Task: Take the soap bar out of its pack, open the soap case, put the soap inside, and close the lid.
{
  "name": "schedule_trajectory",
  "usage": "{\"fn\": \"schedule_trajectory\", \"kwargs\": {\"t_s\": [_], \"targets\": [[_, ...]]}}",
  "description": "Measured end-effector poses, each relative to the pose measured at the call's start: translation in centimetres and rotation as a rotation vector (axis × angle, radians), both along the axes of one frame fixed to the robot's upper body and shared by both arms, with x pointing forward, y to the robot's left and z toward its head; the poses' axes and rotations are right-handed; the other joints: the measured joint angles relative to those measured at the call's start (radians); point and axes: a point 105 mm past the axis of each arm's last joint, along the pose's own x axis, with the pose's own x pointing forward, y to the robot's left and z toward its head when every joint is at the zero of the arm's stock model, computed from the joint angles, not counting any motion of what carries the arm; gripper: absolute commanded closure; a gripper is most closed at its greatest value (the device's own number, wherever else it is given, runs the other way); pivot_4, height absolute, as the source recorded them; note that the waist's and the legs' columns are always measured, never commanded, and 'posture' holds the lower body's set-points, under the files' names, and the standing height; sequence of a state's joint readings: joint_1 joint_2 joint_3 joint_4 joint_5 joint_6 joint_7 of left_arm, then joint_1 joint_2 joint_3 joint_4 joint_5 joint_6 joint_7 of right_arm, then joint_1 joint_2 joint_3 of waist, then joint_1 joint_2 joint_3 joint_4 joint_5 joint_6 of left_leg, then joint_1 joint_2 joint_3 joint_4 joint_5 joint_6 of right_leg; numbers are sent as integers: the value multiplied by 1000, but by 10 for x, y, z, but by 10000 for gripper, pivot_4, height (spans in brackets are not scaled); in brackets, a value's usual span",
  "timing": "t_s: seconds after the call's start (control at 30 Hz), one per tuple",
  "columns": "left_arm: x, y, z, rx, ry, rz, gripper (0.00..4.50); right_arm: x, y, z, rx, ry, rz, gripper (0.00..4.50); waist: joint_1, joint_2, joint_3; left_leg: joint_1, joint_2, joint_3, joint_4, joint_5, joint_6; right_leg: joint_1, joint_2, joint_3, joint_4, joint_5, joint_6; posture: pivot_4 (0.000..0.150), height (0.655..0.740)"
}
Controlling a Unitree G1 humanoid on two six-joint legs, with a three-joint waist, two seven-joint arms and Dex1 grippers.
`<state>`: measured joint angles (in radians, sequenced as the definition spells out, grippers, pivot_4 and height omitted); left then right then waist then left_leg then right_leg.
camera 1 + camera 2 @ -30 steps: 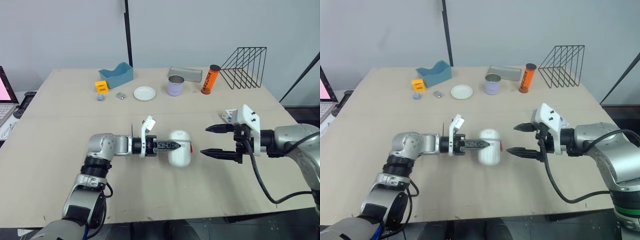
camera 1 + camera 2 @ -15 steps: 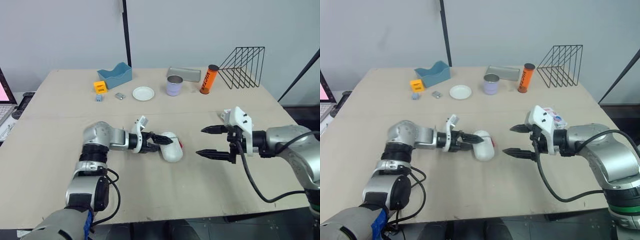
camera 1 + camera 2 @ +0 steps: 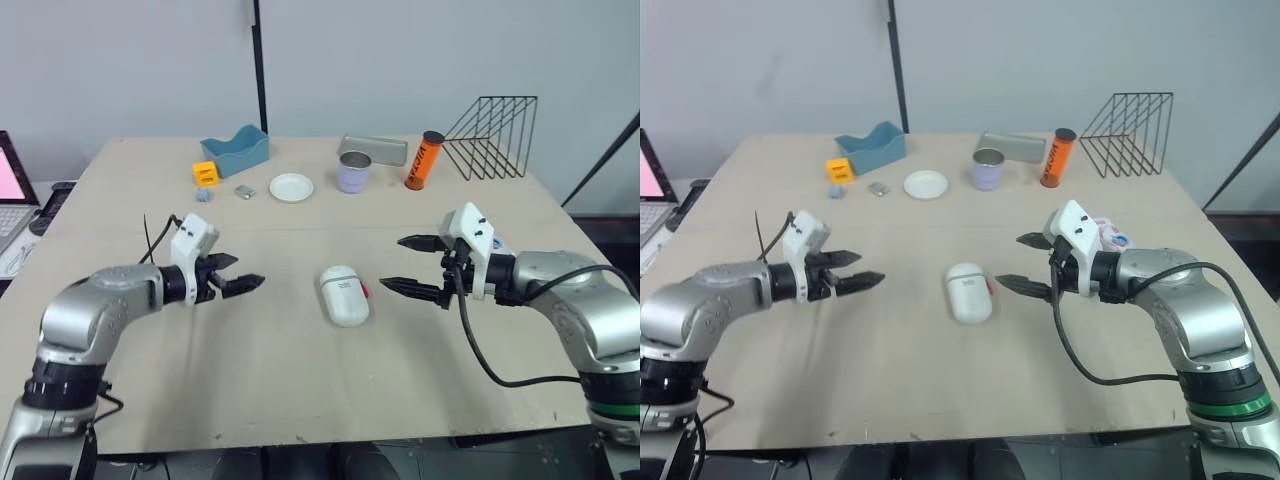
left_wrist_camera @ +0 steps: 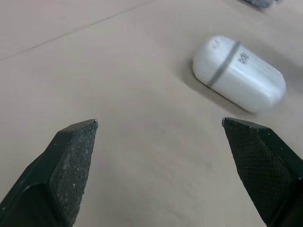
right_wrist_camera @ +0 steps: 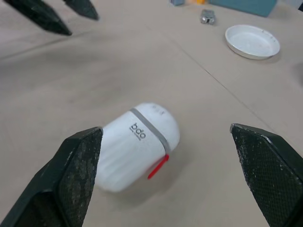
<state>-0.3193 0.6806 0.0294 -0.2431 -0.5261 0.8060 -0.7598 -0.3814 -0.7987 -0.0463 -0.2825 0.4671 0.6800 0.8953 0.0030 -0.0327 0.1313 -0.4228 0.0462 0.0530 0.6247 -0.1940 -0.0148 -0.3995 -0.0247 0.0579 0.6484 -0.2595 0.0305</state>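
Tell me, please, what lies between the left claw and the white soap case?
Only bare table: the left eye view shows nothing between the open left claw and the soap case.

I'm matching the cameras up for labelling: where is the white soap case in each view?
Left eye view: soap case at centre.
Right eye view: case just left of centre.
Left wrist view: case far ahead.
Right wrist view: case close ahead, red tab showing.
Shared landmark: the tabletop seam beyond the case.
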Motion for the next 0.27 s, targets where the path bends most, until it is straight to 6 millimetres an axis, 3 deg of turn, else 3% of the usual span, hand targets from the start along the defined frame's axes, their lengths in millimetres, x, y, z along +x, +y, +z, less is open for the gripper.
{"fn": "schedule_trajectory", "kwargs": {"t_s": [0.13,0.27], "targets": [[-19,13,-20,70,-65,7,472,-6,-15,-31,13,93,-83,0,4,-1,-1,0,0,1,0,-1,1,0,-2,0,0,0,0,1500,7393],[-30,10,-19,65,-115,-26,472,-4,-21,-38,12,89,-117,0,4,-1,0,0,1,1,0,0,2,0,-1,-1,0,0,0,1500,7393]]}}
